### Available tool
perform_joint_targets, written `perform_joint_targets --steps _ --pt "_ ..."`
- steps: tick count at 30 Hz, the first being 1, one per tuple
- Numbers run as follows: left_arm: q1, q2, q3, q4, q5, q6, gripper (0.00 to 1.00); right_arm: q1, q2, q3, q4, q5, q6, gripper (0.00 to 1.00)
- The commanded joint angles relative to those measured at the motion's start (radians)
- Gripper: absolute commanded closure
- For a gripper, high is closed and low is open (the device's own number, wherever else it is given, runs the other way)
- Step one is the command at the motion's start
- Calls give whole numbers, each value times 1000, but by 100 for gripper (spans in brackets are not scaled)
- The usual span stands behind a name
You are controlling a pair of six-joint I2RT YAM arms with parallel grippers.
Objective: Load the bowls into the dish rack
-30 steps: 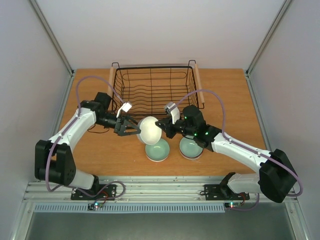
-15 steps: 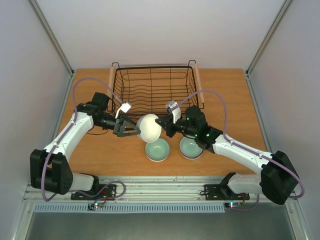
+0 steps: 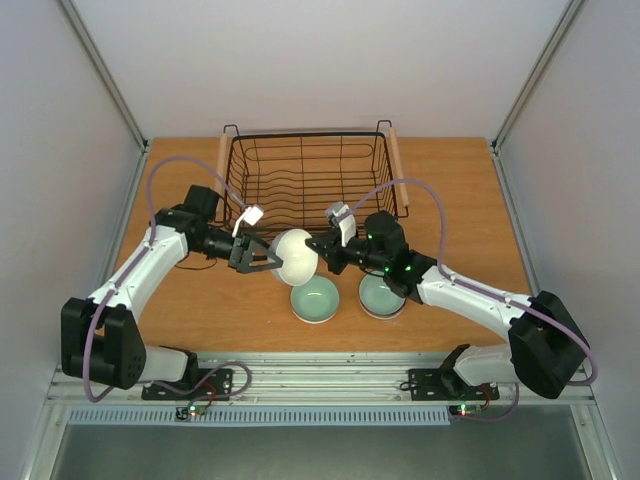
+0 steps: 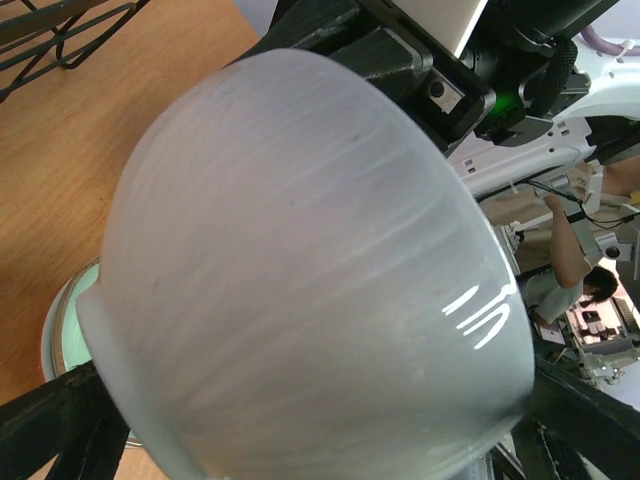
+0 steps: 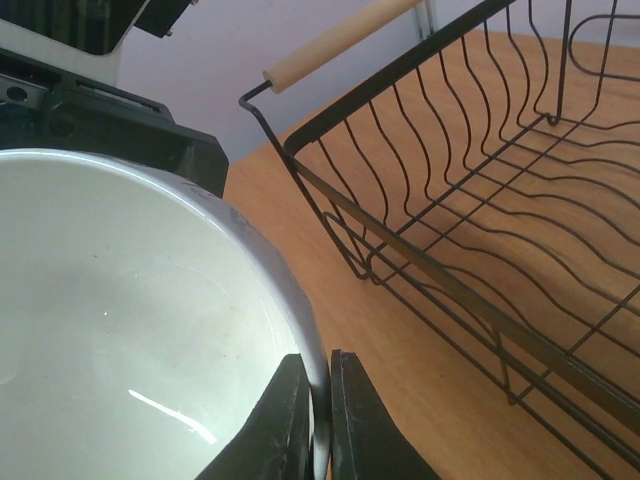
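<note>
As the right gripper (image 5: 320,405) pinches the white bowl (image 3: 298,256), the left gripper (image 3: 270,259) gapes wide around it.

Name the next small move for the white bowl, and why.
Probably the left gripper closes on the white bowl and the right gripper lets it go: the right one pinches the rim, and the bowl sits between the left one's open fingers.

Robotics lab, test-cell setup. Wooden table (image 3: 450,200) is boxed in on 3 sides by plain white panels (image 3: 320,60) w/ alu frame posts (image 3: 105,75). Alu rail (image 3: 320,372) along table's near edge carries 2 white-and-black robot arms (image 3: 150,255), w/ lilac cables (image 3: 402,181) looping above the table. Beyond the table, left wrist cam catches a person (image 4: 595,288) amid cluttered lab gear (image 4: 600,340).
</note>
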Motion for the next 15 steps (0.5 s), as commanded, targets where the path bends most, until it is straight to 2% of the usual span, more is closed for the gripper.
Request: perform_joint_targets --steps 1,2,5,6,8,9,14,15 --pt "-5 -24 -12 58 4 -32 3 -5 13 14 109 -36 33 99" --pt "-5 -23 -12 58 6 -31 10 -6 16 14 112 -38 35 99" --pt "-5 -22 -9 55 7 -28 42 -5 24 18 114 -45 37 99" --pt "-4 -21 -9 54 6 -26 55 -6 26 19 114 -46 38 99" --pt "-6 -17 -6 54 -8 -22 90 -6 28 20 114 -50 38 99" --pt "-5 -16 -6 52 -12 -23 98 -5 29 21 112 -51 38 99" --pt "-7 -22 7 26 -3 -4 100 -5 32 39 80 -59 29 99" --pt "-7 -28 12 20 -6 5 100 -5 28 40 71 -58 25 94"
